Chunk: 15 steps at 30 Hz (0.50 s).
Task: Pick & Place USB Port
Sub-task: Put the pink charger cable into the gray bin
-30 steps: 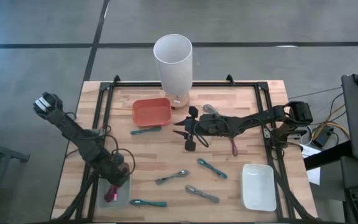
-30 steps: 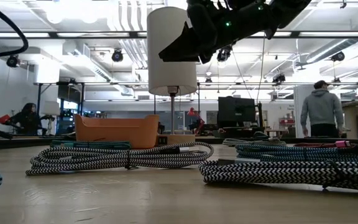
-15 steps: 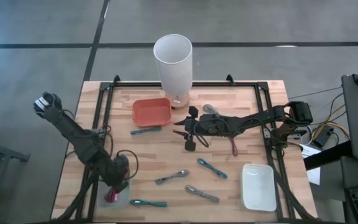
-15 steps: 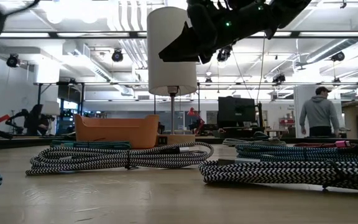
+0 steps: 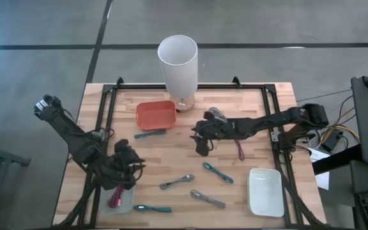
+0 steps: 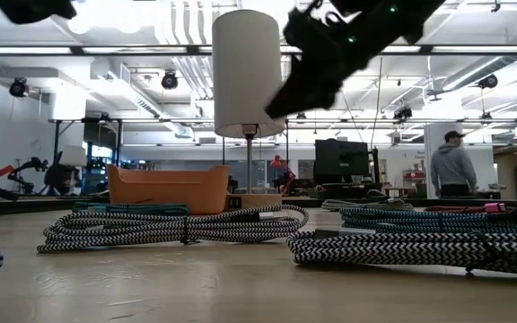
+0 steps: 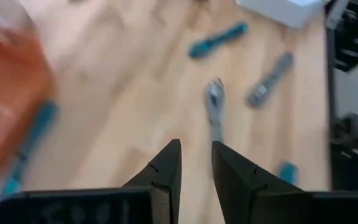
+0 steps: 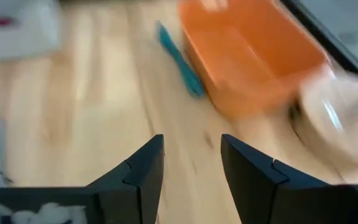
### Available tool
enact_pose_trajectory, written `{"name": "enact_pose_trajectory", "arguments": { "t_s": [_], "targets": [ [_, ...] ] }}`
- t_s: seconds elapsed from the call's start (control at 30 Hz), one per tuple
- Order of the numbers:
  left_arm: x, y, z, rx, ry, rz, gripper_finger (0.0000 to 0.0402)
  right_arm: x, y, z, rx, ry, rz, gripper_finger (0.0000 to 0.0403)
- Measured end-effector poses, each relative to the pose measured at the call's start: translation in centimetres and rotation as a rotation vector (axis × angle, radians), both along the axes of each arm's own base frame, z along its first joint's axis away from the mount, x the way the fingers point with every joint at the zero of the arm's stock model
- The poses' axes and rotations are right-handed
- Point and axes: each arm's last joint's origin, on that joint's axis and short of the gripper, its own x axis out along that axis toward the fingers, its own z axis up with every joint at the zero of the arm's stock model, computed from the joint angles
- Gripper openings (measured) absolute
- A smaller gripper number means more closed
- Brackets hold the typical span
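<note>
our left gripper (image 5: 125,167) has lifted off the tray (image 5: 128,203), fingers apart, empty; pink cable (image 5: 115,199) delivered at seven o'clock.

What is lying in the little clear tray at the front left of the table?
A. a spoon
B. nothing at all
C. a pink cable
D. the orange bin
C. In the high view a pink cable lies in the small clear tray at the table's front left corner, just below the left gripper.
</note>
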Motion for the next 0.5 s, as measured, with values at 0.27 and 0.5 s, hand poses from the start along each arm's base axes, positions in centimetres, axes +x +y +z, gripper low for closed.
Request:
{"name": "enact_pose_trajectory", "arguments": {
  "t_s": [0.27,0.5],
  "targets": [
    [0.5,1.0,-0.1,0.091,-0.028,0.072,0.008,-4.6,-0.7,-1.7,0.161,0.373,-0.411,0.0163],
    [0.8,1.4,-0.1,0.094,-0.026,0.096,0.008,-7.8,-0.6,-3.6,0.254,0.615,-0.679,0.0164]
  ]
}}
